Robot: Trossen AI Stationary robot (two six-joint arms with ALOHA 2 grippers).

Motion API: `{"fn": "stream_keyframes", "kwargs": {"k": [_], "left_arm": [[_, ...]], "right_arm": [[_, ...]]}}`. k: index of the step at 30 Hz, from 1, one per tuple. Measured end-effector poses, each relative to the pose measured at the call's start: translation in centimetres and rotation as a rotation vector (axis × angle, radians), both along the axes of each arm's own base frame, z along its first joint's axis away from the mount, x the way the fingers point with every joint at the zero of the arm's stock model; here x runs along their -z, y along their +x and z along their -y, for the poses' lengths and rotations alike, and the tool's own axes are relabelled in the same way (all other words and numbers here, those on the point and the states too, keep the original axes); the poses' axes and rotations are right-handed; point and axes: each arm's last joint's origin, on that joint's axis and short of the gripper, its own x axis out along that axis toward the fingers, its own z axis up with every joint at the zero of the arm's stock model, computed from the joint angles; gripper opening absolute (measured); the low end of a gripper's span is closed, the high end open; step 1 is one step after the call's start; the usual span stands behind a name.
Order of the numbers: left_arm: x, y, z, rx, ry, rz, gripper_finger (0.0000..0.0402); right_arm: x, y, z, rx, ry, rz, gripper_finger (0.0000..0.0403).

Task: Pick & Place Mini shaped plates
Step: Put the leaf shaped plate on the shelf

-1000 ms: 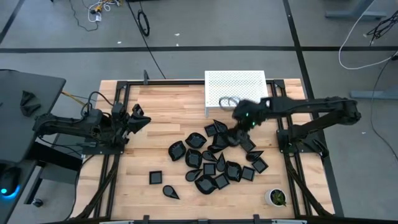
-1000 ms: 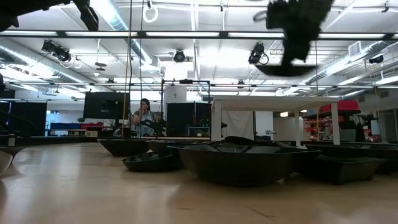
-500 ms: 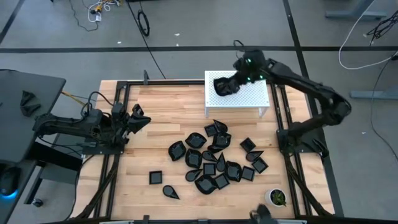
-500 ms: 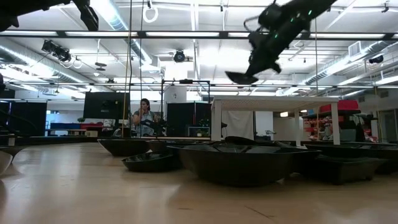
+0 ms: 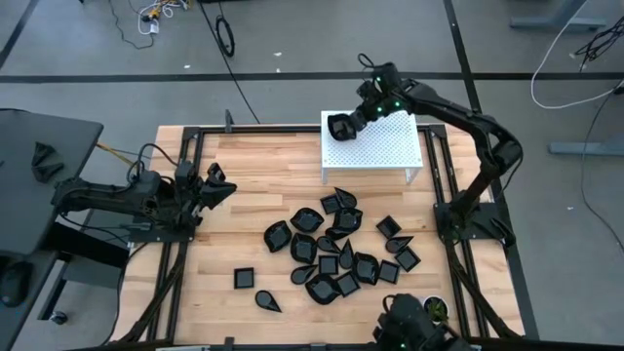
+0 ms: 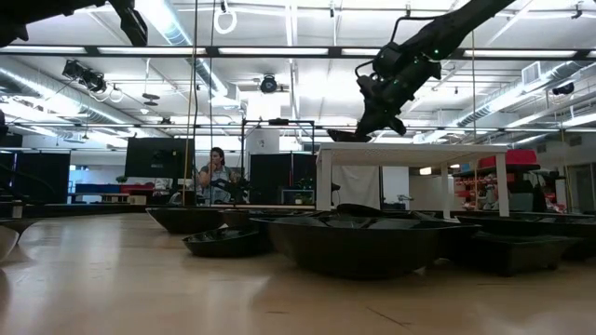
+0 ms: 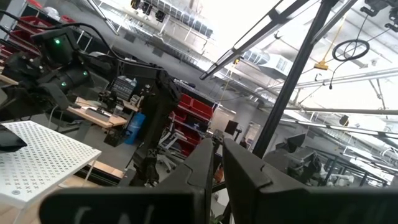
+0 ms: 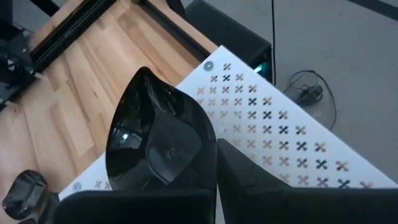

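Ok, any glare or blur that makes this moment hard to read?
Low view: bright ceiling lights backlight the right gripper, leaving it a silhouette, and the near plates look soft. Right wrist view: the held teardrop plate shows glossy highlights but reads clearly.

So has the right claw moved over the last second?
Yes. The right claw, shut on a black plate, went from above the plate pile to over the white perforated stand, near its left edge.
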Motion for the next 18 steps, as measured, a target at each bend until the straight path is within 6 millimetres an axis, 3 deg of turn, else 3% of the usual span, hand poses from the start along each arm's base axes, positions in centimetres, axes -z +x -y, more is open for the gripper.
{"fn": "stream_keyframes", "kwargs": {"k": [11, 18], "left_arm": [[-0.01, 0.00, 0.00, 0.000, 0.000, 0.000, 0.0042], [0.00, 0.00, 0.00, 0.000, 0.000, 0.000, 0.0042]], "right_arm": [[0.14, -0.37, 0.20, 0.029, -0.007, -0.033, 0.0009], [0.16, -0.42, 0.30, 0.067, -0.018, -0.051, 0.0043]]}}
